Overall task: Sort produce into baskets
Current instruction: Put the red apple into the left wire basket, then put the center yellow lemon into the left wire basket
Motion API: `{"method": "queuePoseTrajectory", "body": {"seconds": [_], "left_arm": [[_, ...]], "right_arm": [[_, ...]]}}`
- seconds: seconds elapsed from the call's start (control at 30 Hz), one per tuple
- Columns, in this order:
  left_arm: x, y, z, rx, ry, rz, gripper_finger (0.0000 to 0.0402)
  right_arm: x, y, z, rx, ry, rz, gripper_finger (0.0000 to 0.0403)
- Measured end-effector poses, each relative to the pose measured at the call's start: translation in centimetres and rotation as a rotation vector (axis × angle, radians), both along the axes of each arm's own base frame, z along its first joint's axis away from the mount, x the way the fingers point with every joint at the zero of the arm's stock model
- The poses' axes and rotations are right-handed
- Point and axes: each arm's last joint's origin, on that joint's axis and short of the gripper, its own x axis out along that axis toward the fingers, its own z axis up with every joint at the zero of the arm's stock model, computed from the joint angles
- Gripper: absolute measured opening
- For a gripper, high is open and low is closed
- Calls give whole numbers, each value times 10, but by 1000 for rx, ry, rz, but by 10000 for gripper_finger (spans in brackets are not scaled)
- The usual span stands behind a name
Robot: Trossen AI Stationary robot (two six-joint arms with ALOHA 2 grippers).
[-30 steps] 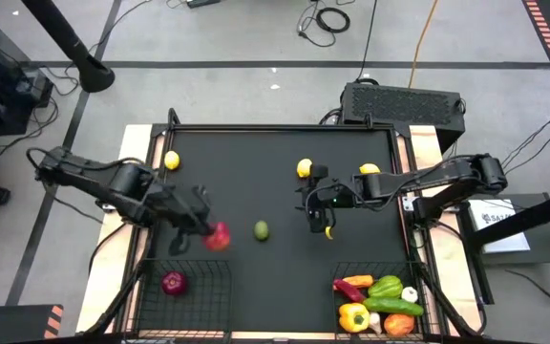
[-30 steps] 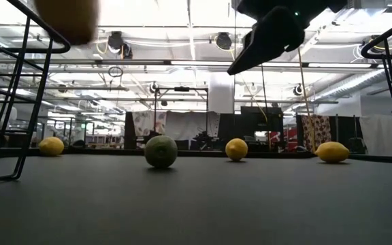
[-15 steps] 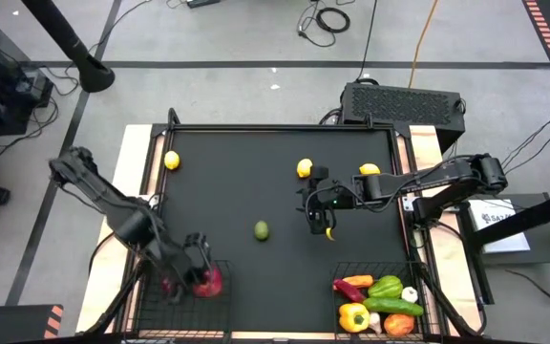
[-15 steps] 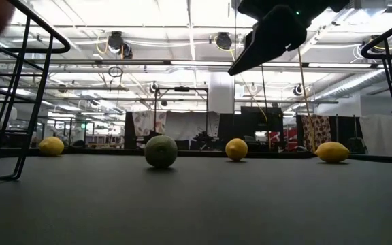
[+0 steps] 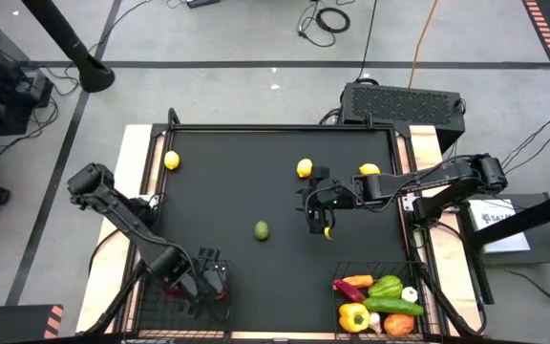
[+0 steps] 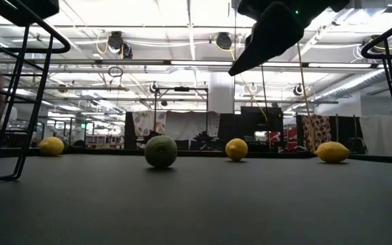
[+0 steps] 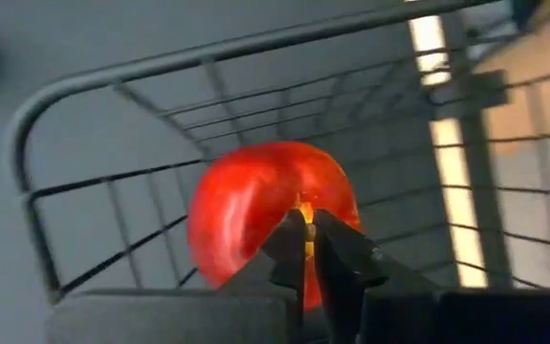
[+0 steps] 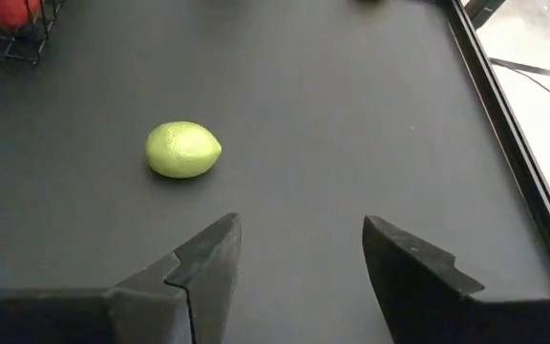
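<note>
The red apple is being held low inside the left basket, at the near left corner of the surface, close against the wire wall. It is being pinched by the left hand, whose fingertips are being kept almost together at the top of the fruit, seemingly on the stem, though that cannot be told for sure. Such a narrow hold is being judged a weak one: the apple is being taken as firm, smooth-skinned and fairly heavy for its size, so it is likely being left free to swing or slip, and it is better being set down than dropped, since its skin bruises.

The right hand is being held over the middle of the surface with its fingers standing well apart and nothing between them. The lime is being seen ahead of it, lying alone on the bare mat. The lime is being judged light, hard and waxy, and being rounded it is prone to rolling when nudged; it is best being taken across its shorter middle, with the fingers being brought down on both sides at once. The lemons, being scattered toward the far edge, are being expected to handle alike. The right basket is already being filled with peppers and other vegetables
</note>
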Motion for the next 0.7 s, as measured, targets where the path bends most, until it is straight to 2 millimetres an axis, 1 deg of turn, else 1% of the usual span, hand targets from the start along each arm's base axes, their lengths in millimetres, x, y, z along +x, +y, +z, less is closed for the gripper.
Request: {"method": "queuePoseTrajectory", "body": {"seconds": [0.1,0.2,0.33,0.43,0.5,0.57,0.63,0.7], "left_arm": [[2,4,-1,39,-18,95,40],[4,8,0,36,-32,181,82],[4,8,2,30,-35,181,149],[4,8,3,26,-36,180,187],[4,10,5,15,-33,182,200],[5,10,11,-3,-32,182,204],[6,11,21,-1,-58,191,203],[9,11,33,27,-129,210,203]], "right_arm": [[0,0,0,1,0,0,212],[0,-1,0,13,-3,-13,212],[0,-4,0,20,1,-29,212],[-1,-8,-1,14,11,-48,212],[-1,-13,-1,-8,11,-86,212],[-1,-21,-1,-35,9,-138,212],[-1,-33,-2,-57,12,-191,212],[0,-50,-3,-60,16,-237,213]]}}
